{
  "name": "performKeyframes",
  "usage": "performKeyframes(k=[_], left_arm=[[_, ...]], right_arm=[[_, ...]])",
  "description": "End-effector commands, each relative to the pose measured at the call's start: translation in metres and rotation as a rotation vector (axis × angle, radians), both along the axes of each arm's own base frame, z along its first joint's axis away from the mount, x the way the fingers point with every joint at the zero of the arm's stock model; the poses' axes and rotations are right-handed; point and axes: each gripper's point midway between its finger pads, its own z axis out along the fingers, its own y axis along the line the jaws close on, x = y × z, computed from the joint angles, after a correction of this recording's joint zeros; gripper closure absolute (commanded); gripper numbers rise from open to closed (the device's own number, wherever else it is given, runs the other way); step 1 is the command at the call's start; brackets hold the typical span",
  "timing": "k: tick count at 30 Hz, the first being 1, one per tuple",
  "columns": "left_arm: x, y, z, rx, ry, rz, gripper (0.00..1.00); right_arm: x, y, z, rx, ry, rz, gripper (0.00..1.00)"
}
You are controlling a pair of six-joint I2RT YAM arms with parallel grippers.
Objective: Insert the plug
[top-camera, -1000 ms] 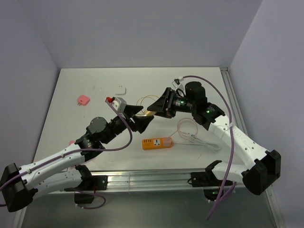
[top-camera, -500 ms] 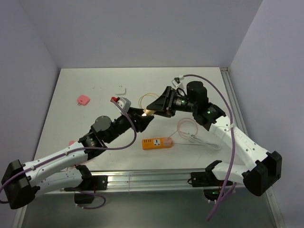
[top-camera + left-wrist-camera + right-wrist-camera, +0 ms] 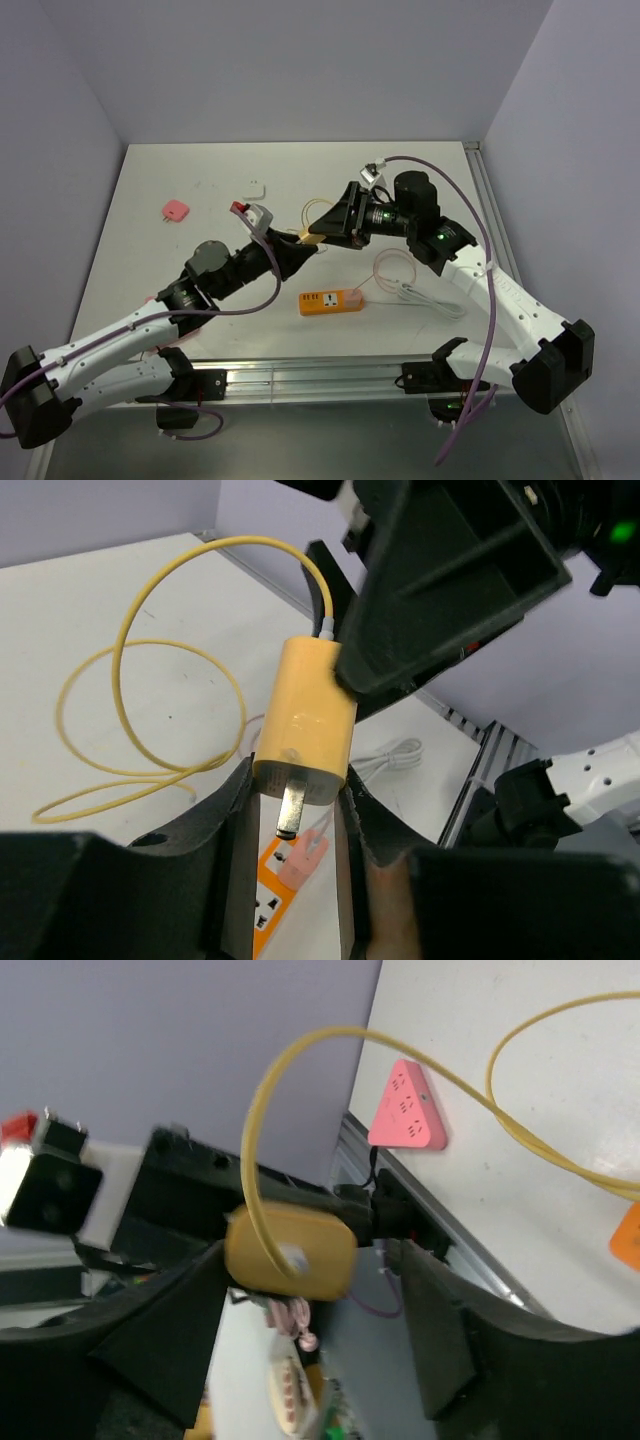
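Two grippers, overhead: left gripper [image 3: 297,256] and right gripper [image 3: 325,232] meet tip to tip above mid-table [image 3: 200,170].
Plug, overhead: yellow plug [image 3: 313,238] sits between the two tips, lifted off the table and mostly hidden by black fingers.
Power strip: orange power strip [image 3: 331,301] lies flat at 6 o'clock of the plug.
Cord: yellow cord [image 3: 318,206] loops at 12 o'clock of the plug.
Other items: white cable [image 3: 425,297] at 4 o'clock; pink adapter [image 3: 176,209] at 10 o'clock.
Left wrist, grip: left fingers [image 3: 232,820] press both sides of the plug's [image 3: 305,725] lower end, clamped on it.
Left wrist, prongs: metal prongs [image 3: 289,815] point to 6 o'clock, towards the power strip [image 3: 270,905] below.
Left wrist, contact: a right finger [image 3: 440,590] touches the plug's corner at 2 o'clock.
Right wrist, jaws: right fingers [image 3: 435,1330] stand wider than the plug [image 3: 290,1252]; a gap shows at 3 o'clock, so the hold looks loose.
Right wrist, background: pink socket block [image 3: 405,1110] at 1 o'clock, near the table edge.
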Motion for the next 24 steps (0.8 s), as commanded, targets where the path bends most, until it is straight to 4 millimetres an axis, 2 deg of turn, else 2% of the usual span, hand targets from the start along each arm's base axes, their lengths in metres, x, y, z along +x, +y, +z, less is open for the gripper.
performKeyframes(k=[1,2,3,4,9,12,16,22,24], left_arm=[[-0.01,0.021,0.038,-0.131,0.007,-0.063,1.0],[-0.009,0.027,0.036,-0.135,0.021,-0.058,1.0],[-0.015,0.032,0.043,-0.157,0.023,-0.081,1.0],[-0.009,0.042,0.042,-0.155,0.027,-0.055,1.0],[-0.015,0.064,0.048,-0.13,0.061,-0.051,1.0],[-0.023,0.066,0.054,-0.133,0.081,-0.088,1.0],[-0.041,0.061,0.06,-0.163,0.113,-0.188,1.0],[-0.066,0.055,0.07,-0.241,0.174,-0.334,1.0],[-0.071,0.053,0.068,-0.262,0.214,-0.364,1.0]], right_arm=[[-0.014,-0.003,0.026,0.035,-0.171,0.074,0.22],[-0.016,-0.003,0.026,0.042,-0.174,0.085,0.2],[-0.02,-0.003,0.027,0.052,-0.182,0.106,0.13],[-0.022,-0.003,0.025,0.049,-0.195,0.12,0.07],[-0.042,-0.009,0.025,0.015,-0.291,0.223,0.07],[-0.049,-0.014,0.035,-0.001,-0.429,0.259,0.12],[-0.056,-0.017,0.049,0.0,-0.604,0.302,0.3],[-0.061,-0.021,0.065,0.011,-0.8,0.308,0.37],[-0.062,-0.019,0.071,0.034,-0.848,0.307,0.37]])
